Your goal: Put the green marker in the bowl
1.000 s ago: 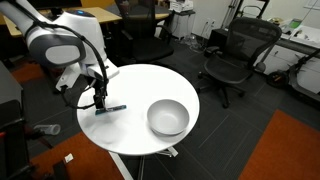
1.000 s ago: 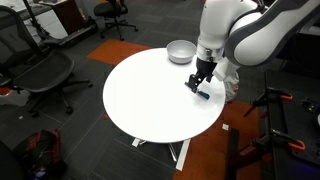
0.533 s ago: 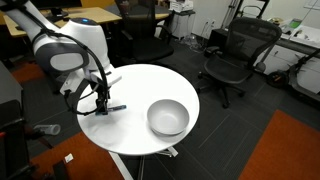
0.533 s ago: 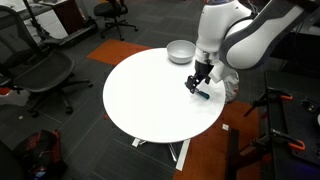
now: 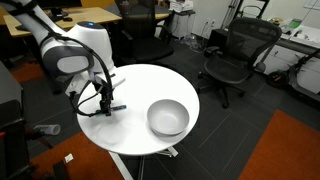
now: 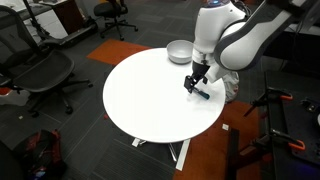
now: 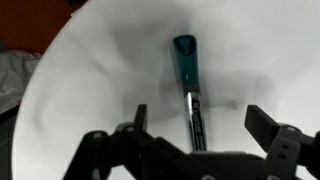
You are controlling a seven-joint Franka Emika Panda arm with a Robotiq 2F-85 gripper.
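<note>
Indoors, bowl [image 5: 167, 118] on round table [image 5: 150, 85], office chairs [image 5: 235, 55].

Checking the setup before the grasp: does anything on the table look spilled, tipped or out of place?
Nothing stands out. The green marker lies flat on the table, framed by the open gripper, and the bowl sits upright with no spill showing.
</note>
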